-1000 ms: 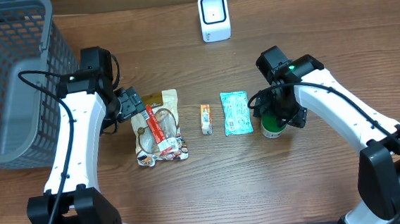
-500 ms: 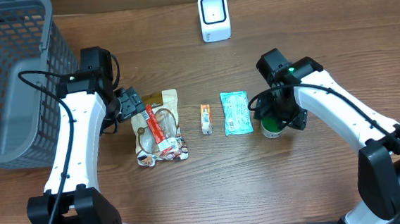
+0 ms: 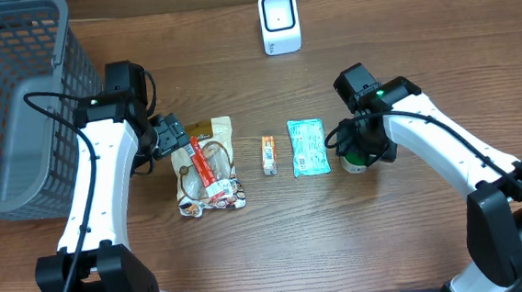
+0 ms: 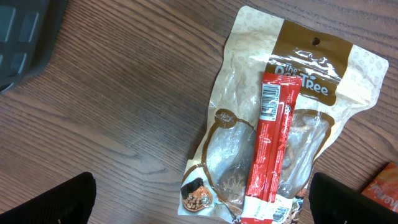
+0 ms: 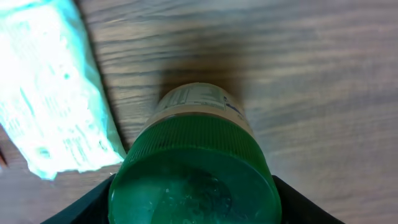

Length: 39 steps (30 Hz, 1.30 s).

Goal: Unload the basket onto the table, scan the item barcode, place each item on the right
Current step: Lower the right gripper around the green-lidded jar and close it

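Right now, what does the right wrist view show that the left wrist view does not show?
Only the right wrist view: a green-capped bottle standing between the fingers, and a teal packet beside it. Only the left wrist view: a brown snack pouch with a red stick pack lying on it, an orange box corner, and a grey basket corner. Both: the wooden table and dark fingers at the bottom corners.

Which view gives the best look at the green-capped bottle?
The right wrist view: the green-capped bottle fills the lower middle of the frame from above, with its ribbed cap and part of its label clear. The overhead view shows only a small sliver of it, the rest covered by the right arm. The left wrist view does not show it.
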Motion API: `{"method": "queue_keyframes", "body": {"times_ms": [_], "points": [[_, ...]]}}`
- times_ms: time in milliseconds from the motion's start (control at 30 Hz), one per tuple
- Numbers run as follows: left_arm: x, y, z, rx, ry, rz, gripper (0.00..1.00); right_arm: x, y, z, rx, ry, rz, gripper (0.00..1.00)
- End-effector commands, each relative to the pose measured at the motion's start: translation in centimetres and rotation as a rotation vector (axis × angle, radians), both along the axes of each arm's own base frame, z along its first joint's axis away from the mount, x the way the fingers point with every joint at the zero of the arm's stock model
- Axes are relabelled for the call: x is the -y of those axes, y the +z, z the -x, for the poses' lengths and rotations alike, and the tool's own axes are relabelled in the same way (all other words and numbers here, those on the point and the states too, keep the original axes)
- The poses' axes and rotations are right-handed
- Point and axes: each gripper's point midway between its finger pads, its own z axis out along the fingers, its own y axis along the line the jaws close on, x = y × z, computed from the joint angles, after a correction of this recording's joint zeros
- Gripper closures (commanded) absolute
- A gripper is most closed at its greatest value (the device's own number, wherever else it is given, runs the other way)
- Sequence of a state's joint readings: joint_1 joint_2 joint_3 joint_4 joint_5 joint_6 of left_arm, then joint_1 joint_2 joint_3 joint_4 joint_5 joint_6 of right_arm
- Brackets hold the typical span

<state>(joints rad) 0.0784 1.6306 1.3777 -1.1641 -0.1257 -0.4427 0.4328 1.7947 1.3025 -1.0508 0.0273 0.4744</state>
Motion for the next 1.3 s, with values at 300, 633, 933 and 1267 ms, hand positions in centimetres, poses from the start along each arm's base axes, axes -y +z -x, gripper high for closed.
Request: {"method": "queue_keyframes", "body": {"times_ms": [300, 633, 933, 1267], "points": [[-0.2, 0.5, -0.3, 0.015, 0.012, -0.011, 0.00, 1.0, 0.0, -1.5, 0.073, 0.315, 0.101, 0.32], [-0.2, 0.5, -0.3, 0.015, 0.012, -0.012, 0.00, 0.9, 0.1, -2.0, 0.095, 0.313, 0.101, 0.24], [-0.2, 0.5, -0.3, 0.015, 0.012, -0.012, 0.00, 1.2, -0.1, -1.2, 0.061, 0.190, 0.094, 0.16], [-0.2, 0.5, -0.3, 0.015, 0.012, -0.012, 0.00, -0.2, -0.1, -1.1, 0.050, 0.056, 0.001, 0.40]]}}
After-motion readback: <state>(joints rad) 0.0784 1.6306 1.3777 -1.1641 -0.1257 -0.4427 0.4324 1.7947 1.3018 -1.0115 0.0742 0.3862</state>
